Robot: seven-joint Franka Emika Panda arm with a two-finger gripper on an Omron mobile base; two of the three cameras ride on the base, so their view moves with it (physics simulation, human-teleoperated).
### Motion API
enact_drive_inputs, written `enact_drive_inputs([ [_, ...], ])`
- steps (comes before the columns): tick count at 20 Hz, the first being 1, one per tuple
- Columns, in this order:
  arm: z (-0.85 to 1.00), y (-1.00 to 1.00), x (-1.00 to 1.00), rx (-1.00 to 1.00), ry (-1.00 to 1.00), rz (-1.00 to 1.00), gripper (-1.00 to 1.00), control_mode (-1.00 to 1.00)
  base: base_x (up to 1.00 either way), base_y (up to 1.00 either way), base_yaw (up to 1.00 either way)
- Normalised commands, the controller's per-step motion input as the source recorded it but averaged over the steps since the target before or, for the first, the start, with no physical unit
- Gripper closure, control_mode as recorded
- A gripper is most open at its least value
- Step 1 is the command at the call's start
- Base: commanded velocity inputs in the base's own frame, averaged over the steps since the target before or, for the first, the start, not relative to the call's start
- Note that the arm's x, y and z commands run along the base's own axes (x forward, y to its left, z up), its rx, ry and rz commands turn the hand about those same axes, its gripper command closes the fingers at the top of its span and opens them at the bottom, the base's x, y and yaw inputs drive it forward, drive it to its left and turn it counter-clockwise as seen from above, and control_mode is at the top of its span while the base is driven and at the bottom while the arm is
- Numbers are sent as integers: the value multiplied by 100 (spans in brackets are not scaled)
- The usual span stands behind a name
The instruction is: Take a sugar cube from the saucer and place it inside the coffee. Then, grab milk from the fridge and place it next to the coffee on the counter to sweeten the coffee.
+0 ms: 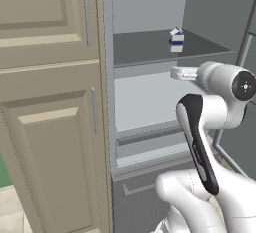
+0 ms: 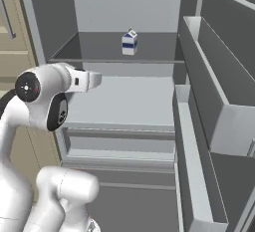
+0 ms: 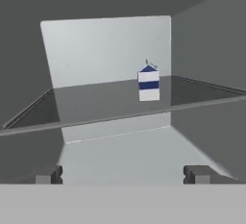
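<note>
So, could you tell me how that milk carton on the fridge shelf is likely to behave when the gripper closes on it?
The milk carton stands upright and alone on the shelf, taller than wide, so an off-centre nudge may tip it. Its flat sides should suit the open gripper, though smooth walls could slip or dent.

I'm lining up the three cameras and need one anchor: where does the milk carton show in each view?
Left base view: the milk stands upright on the fridge's grey shelf, upper right of centre.
Right base view: the milk stands on that shelf, top centre.
Hand view: the milk stands right of centre, above the shelf's front edge.
Shared landmark: that grey shelf.
</note>
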Motion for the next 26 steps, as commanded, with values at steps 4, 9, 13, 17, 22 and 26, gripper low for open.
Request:
enact_drive_inputs([
  [4,20,-2,54,4,-23,0,-100,-100,0,0,0],
  [9,8,0,66,2,-7,0,-100,-100,0,0,0],
  [13,4,-19,58,4,0,0,-100,-100,0,0,0],
  [17,0,-43,36,6,0,0,-100,-100,0,0,0],
  [22,2,-55,42,6,0,2,-100,-100,0,0,0],
  [26,9,-13,30,0,1,2,-100,-100,0,0,0],
])
